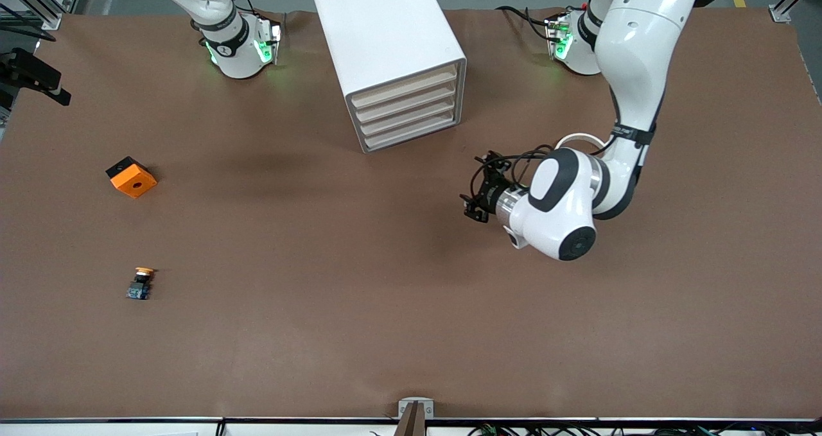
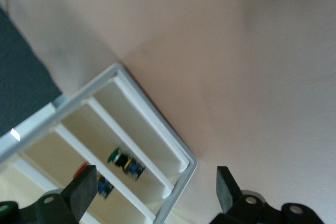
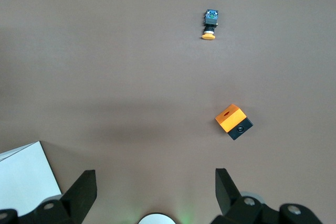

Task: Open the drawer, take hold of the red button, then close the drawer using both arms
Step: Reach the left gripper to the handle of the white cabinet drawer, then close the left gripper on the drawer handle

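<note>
The drawer [image 2: 52, 153] with the button [image 2: 81, 169] in it is one of four alike cream-fronted trays in the white cabinet [image 1: 385, 31], and all four sit pushed in. You only glimpse the button in the left wrist view: a red cap half hidden by one tool finger [image 2: 84, 187], in the tray next to the one holding a green-capped button [image 2: 125, 162]. Which level that is, you cannot tell for sure.

Starting at the right arm's end of the surface [image 1: 385, 307], you have an orange cube [image 1: 131, 176] and, nearer the front camera, a yellow-capped button [image 1: 141, 282] lying on its side. Both are well apart from the cabinet. The right arm [image 1: 225, 31] waits; its right tool [image 3: 155, 182] hangs high over the bare surface with the fingers spread wide, holding nothing.

The cabinet stands between the two arm bases, its fronts turned toward the front camera. The left tool [image 1: 476, 195] is low over the surface near the cabinet's front, aimed at the trays, fingers wide and empty. Nothing lies between it and the fronts.

The surface is a plain brown mat. Grey floor shows along the arms' edge, with aluminium frame posts [image 1: 38, 6] at the corners.
</note>
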